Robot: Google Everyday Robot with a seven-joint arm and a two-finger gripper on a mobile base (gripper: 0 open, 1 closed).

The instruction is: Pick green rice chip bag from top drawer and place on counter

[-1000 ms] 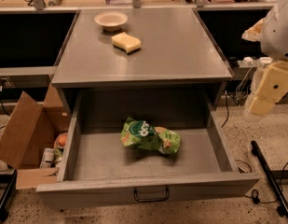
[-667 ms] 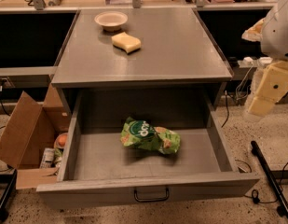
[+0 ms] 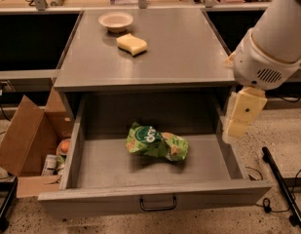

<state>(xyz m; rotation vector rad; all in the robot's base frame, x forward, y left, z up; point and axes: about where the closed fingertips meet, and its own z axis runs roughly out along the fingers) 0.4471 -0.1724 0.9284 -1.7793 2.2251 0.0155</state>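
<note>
The green rice chip bag (image 3: 156, 142) lies crumpled on the floor of the open top drawer (image 3: 101, 167), near its middle. The drawer is pulled fully out, and its black wire handle (image 3: 158, 204) shows on the front panel. The grey counter (image 3: 179, 48) is above it. My gripper (image 3: 240, 118) hangs from the white arm (image 3: 272, 38) at the right. It is above the drawer's right side wall, to the right of the bag and higher than it, and not touching it. Nothing shows in the gripper.
A pale yellow sponge (image 3: 131, 44) and a small beige bowl (image 3: 115, 20) sit at the back left of the counter. An open cardboard box (image 3: 28, 140) with items stands on the floor left of the drawer. Black cables and a bar (image 3: 281, 184) lie on the floor at right.
The arm and gripper have moved left, from beside the cabinet to above the drawer's right side wall. The bag, sponge and bowl have not moved.
</note>
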